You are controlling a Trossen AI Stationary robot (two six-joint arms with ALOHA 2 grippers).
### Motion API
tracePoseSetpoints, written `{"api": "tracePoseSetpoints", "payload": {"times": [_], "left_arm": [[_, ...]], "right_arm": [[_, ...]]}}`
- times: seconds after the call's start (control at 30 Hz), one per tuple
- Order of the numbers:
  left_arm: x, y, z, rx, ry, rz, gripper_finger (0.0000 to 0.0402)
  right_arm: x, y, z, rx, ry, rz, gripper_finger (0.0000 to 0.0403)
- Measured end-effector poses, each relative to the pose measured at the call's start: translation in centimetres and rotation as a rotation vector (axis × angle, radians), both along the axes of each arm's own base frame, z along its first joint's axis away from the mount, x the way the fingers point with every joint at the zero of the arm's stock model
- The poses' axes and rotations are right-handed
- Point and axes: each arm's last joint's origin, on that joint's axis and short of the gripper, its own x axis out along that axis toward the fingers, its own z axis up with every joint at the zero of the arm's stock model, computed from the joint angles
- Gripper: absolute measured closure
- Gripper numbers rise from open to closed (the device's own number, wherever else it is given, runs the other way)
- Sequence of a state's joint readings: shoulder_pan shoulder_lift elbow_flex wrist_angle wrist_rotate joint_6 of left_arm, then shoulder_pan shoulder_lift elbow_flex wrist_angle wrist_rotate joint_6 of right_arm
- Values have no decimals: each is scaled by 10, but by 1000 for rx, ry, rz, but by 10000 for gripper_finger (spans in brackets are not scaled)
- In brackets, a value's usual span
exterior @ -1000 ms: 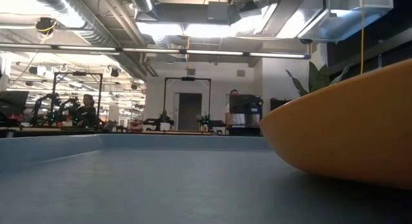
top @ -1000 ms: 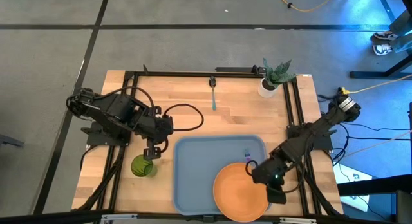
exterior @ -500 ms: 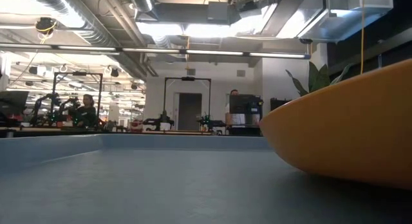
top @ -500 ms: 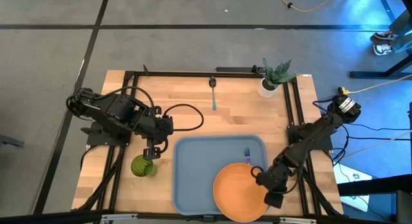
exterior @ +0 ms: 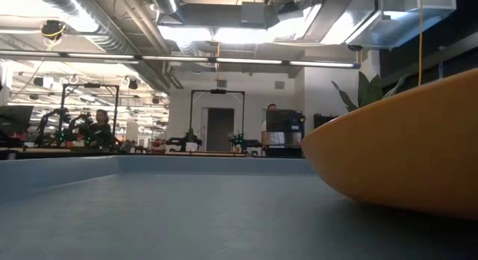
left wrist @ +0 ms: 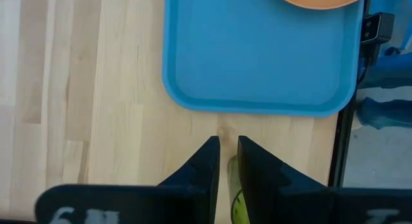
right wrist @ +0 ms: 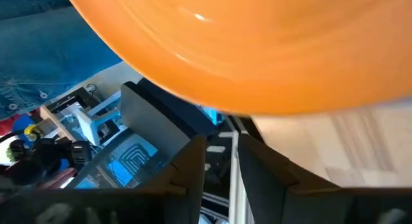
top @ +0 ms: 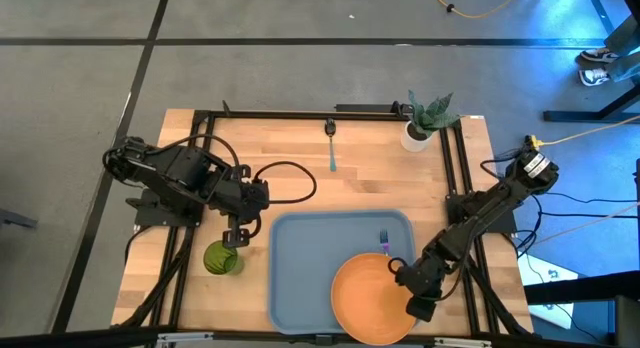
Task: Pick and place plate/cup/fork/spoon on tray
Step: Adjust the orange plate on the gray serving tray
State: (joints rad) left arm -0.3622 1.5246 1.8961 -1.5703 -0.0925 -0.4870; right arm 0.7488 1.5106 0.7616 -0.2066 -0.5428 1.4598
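1. Tray [top: 320,258] sits on the wooden table [top: 290,158]. The plate [top: 374,298] is in the tray's near-right corner, overhanging the tray's near edge.
2. Fork [top: 383,240] lies inside the tray near its right rim, just beyond the plate.
3. Cup [top: 221,259] stands on the table just left of the tray; the left gripper [top: 236,234] hangs well above it, fingers narrowly apart with nothing between them.
4. Right gripper [top: 421,306] is off the tray's right rim beside the plate, jaws slightly parted, nothing between them.
5. Spoon [top: 331,146] lies well beyond the tray's far rim. Potted plant [top: 425,118] sits beyond the tray's far-right corner.
6. The tray's left half is bare, and so is the wood between tray and spoon.
7. Low view: tray floor [exterior: 187,215], plate wall [exterior: 396,140], lab room behind.
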Motion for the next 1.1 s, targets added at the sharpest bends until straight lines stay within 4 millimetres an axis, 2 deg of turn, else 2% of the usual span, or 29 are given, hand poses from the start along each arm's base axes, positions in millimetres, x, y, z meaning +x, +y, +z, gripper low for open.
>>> {"api": "tracePoseSetpoints", "payload": {"times": [0.27,0.43,0.67,0.87,1.1], "left_arm": [[0,0,0,0,0,0,353],[0,0,0,0,-1,0,353],[0,0,0,0,0,1,353],[0,0,0,0,-1,1,353],[0,0,0,0,-1,0,353]], "right_arm": [[9,7,-16,7,-46,33,303],[12,5,-17,-6,-57,13,303],[24,-2,-15,-20,-157,-28,303],[33,-3,-6,28,-180,13,305],[34,18,27,97,-122,115,321]]}}
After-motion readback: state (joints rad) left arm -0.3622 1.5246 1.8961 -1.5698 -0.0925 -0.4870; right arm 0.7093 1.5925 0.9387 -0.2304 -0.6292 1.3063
